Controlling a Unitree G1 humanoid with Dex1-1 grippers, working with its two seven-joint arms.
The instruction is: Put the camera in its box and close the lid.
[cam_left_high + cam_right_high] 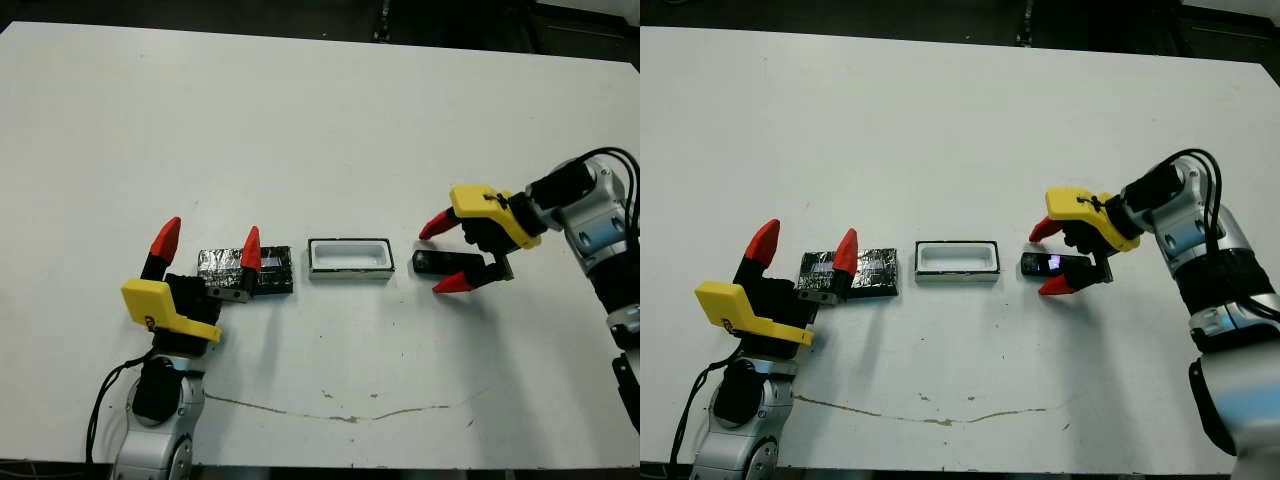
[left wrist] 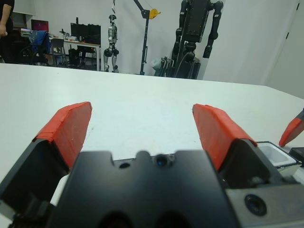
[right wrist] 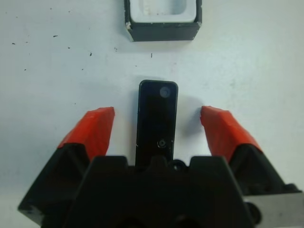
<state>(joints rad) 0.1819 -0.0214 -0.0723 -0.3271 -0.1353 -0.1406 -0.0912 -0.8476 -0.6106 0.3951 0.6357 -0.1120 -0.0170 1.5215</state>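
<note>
Table [image 1: 320, 120] first: your white work surface carries three task items in a row across its middle, with a thin brown scuff line nearer the robot. Both arms reach in from the near corners. Your left gripper [image 1: 208, 242] hangs with its red-tipped fingers spread wide apart, holding nothing; one tip stands in front of the lid [image 1: 245, 270], and from the head views you cannot tell whether it touches. Your right gripper [image 3: 156, 124] is also spread wide, one finger on each side of the camera, neither pad touching it.

Lid next: the black slab with crinkled silver foil lies flat at the robot's left end of the row, just beside the box and apart from it. The box [image 1: 348, 257], white inside with a dark rim, sits uncovered in the middle with nothing in it. Smallest, the camera [image 3: 156, 121] lies flat on the table near the box's right end, a gap between them, one short end pointing toward the box.
</note>
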